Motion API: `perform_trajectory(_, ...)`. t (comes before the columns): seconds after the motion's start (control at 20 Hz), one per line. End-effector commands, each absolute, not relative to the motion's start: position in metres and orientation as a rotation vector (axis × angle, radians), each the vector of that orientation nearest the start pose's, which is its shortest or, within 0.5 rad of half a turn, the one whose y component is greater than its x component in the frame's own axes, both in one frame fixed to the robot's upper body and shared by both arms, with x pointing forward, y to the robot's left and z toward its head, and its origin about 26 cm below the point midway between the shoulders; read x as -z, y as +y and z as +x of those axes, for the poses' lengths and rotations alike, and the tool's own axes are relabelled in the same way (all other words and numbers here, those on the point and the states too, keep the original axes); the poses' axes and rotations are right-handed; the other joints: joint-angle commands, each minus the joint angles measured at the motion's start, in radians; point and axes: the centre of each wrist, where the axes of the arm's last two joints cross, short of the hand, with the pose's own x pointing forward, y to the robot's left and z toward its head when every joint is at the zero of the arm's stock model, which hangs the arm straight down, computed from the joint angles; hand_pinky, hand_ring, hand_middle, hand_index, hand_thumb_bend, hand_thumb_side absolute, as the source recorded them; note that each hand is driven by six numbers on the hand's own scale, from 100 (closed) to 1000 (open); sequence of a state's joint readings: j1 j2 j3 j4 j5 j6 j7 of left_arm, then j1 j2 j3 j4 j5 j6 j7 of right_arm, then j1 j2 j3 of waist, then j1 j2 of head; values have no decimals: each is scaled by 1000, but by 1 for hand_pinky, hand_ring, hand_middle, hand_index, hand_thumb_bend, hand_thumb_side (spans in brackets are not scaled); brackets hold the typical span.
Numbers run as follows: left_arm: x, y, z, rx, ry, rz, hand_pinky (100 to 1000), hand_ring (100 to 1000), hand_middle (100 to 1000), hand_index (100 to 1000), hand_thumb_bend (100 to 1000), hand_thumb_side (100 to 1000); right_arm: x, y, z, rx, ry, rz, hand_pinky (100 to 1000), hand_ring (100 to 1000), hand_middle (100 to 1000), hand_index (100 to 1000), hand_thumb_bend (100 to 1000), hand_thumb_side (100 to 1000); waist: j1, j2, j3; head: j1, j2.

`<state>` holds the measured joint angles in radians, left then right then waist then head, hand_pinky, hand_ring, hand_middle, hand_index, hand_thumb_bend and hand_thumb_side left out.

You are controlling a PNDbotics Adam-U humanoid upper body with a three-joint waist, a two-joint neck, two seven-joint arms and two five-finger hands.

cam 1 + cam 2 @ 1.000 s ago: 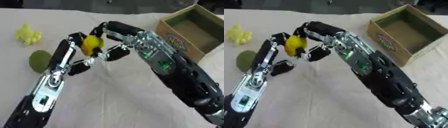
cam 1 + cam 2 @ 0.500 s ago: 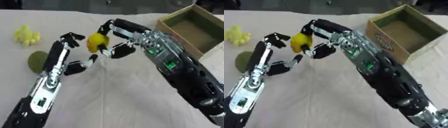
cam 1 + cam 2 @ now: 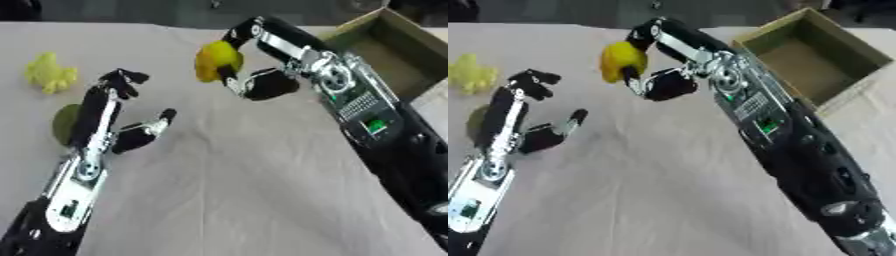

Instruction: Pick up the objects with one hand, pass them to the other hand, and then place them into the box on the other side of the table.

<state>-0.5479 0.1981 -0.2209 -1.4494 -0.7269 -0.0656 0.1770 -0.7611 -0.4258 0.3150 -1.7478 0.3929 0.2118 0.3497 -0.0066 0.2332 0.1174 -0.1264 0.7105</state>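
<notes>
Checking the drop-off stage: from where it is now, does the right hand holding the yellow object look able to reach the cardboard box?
Probably yes. The right hand, curled round the yellow object, is above the table; the open-topped box lies on its own side, with nothing visible between.

Left arm (image 3: 83, 165): slim black shell w/ silver plates along the forearm, round silver joint disc mid-way, small green spot near the bottom. Left hand (image 3: 118, 107): black fingers, silver-grey links at the thumb. Right arm (image 3: 376, 125): much bulkier, black casing, silver round joint near the wrist, grey perforated panel, green-lit patch below it. Right hand (image 3: 262, 82): black, silver strips on the fingers.
</notes>
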Motion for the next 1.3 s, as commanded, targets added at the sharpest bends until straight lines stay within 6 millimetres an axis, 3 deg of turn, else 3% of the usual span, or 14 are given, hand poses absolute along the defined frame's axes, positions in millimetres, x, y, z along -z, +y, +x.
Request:
perform_trajectory(0.05, -139, 194, 387, 833, -2087, 806, 594, 583, 646, 753, 535, 328, -287, -194, 349, -1132, -2027, -485, 972, 765, 548, 705, 100, 204, 6, -27, -1, -22, 4)
perform_trajectory(0.5, -161, 225, 380, 848, -2086, 902, 597, 588, 645, 751, 535, 304, -294, -269, 361, -829, -1943, -667, 980, 771, 554, 716, 100, 249, 17, -30, 3, -75, -3)
perform_trajectory(0.65, -169, 234, 377, 855, -2083, 926, 598, 590, 645, 748, 536, 297, -294, -290, 367, -774, -1904, -728, 980, 771, 554, 718, 100, 226, 21, -29, 6, -83, -4)
perform_trajectory(1.0, -184, 261, 367, 811, -2067, 991, 597, 590, 644, 745, 530, 289, -292, -334, 374, -649, -1821, -860, 977, 771, 557, 718, 100, 220, 20, -25, 11, -98, -7)
perform_trajectory(1.3, -191, 271, 362, 768, -2071, 1025, 597, 590, 644, 745, 531, 285, -284, -363, 380, -592, -1734, -951, 972, 773, 564, 721, 100, 218, 19, -22, 15, -123, -25)
